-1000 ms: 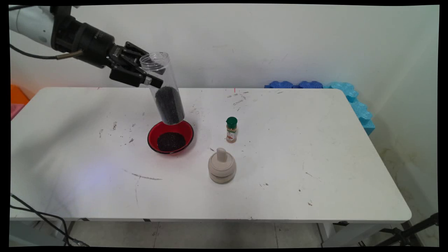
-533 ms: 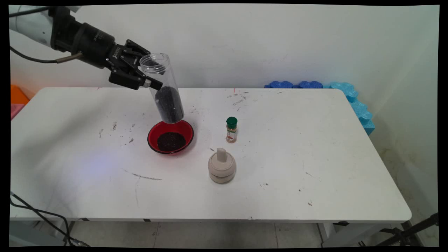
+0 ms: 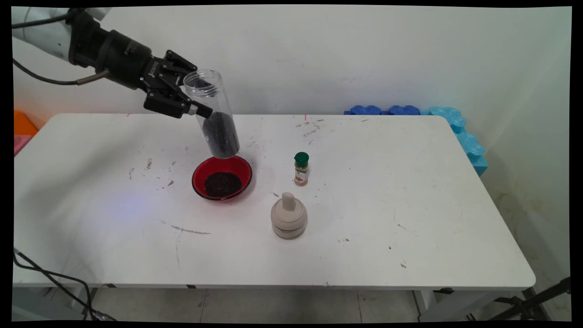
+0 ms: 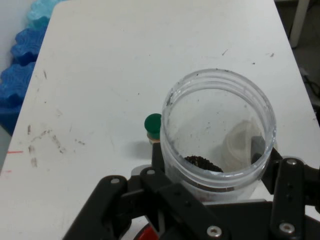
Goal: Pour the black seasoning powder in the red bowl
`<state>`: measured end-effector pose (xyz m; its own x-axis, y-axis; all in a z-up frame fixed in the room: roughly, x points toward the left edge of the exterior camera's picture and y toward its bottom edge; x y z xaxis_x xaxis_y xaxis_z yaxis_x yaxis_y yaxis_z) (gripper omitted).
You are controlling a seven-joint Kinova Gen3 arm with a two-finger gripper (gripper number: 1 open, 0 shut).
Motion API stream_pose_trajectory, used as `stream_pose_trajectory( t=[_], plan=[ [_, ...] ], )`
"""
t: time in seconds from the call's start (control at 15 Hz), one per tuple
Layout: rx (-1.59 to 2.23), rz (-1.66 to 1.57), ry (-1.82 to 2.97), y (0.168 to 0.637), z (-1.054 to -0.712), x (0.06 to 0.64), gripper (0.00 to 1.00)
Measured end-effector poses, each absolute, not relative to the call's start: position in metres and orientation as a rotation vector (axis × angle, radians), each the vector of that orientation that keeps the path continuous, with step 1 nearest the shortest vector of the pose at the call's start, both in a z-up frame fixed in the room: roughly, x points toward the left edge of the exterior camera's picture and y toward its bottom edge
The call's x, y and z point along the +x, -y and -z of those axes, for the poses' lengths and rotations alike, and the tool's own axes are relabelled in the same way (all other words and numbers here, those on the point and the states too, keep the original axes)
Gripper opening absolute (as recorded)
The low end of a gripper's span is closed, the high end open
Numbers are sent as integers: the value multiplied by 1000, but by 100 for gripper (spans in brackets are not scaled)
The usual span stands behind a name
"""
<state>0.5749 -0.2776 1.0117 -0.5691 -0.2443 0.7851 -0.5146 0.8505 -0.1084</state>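
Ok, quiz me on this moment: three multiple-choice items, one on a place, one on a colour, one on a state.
1. Where does the clear jar's base hang?
A. over the red bowl's far rim
B. over the spice bottle
C. flat on the table

2. What colour is the spice bottle's cap?
A. yellow
B. green
C. white

3. What is the hand doing?
A. open above the beige grinder
B. shut on the clear jar
C. resting empty on the table

Answers:
1 A: in the main view the jar's dark-filled base sits just above the far edge of the red bowl, off the table.
2 B: both views show a green cap.
3 B: the hand clamps the jar near its open mouth, tilted, well away from the beige grinder.
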Motion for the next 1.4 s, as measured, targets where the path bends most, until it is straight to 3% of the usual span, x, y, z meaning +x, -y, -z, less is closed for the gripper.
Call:
stream_pose_trajectory(
  t=[0.47,1.4],
  plan=[
    [573,-453,2196,293,-1008,576,0],
    [762,-505,2163,379,-977,556,0]
  ],
)
